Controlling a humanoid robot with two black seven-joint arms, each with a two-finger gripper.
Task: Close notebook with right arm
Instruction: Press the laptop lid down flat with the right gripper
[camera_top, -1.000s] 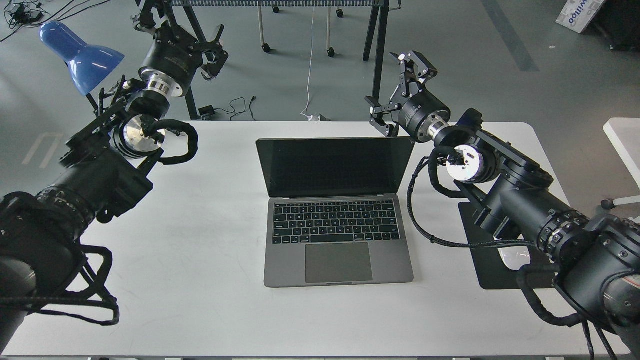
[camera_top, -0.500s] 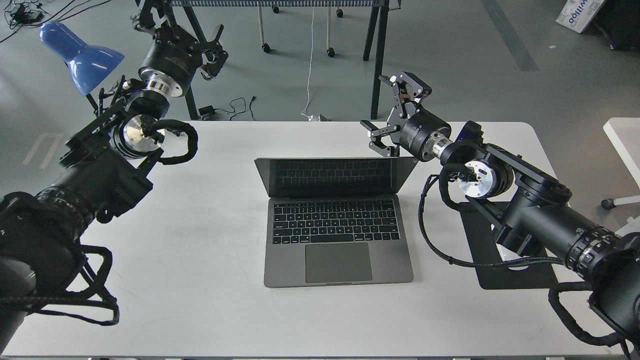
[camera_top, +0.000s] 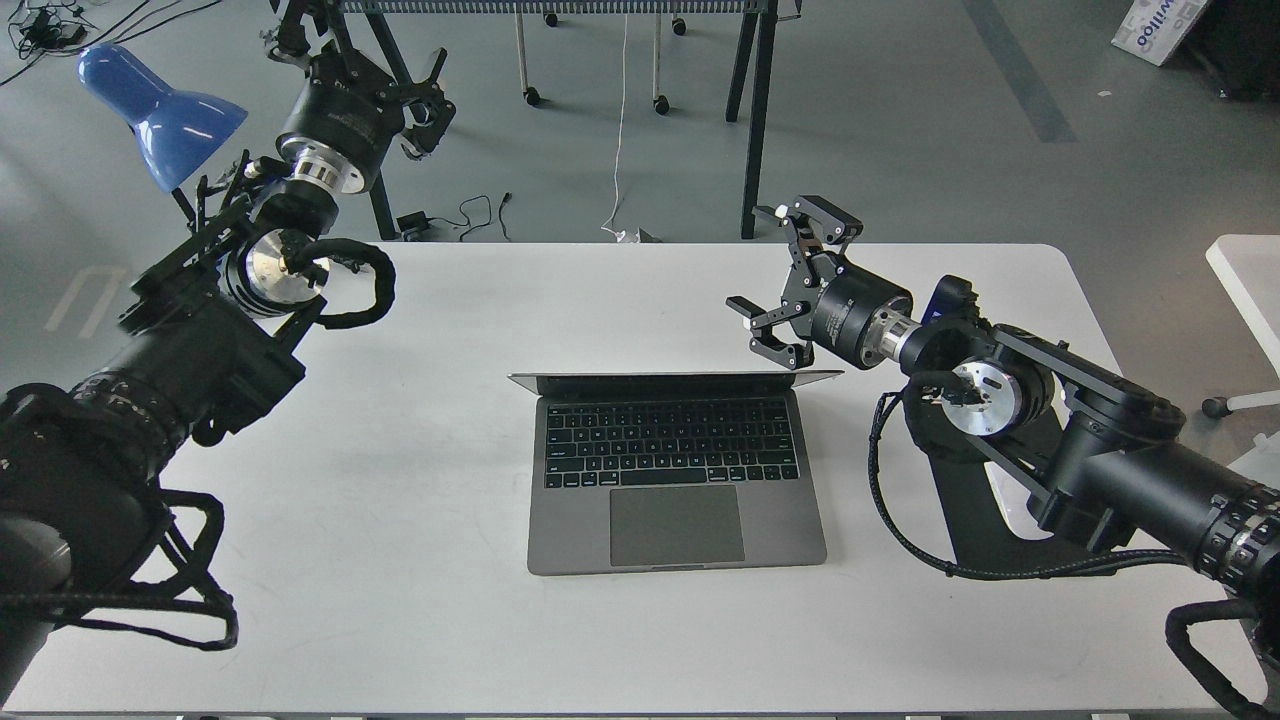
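Now, right arm (camera_top: 1010, 385): was stretched low across the table (camera_top: 400, 600).
Right gripper (camera_top: 790, 300): fingers were spread wide, empty.
Notebook (camera_top: 677, 480): lid was tipped further down than before, just under the gripper.

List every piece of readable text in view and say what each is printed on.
"willoo", roughly, seen upside down and cut off: white box on the floor, top right.
Laptop key legends: too small to read.
White lettering on the right tool body: blurred, unreadable.

Both arms black, thick cylindrical links. Right arm (camera_top: 1100, 455): silver wrist ring, braided black cable loops. Left arm (camera_top: 190, 340): same silver ring, cable loop.
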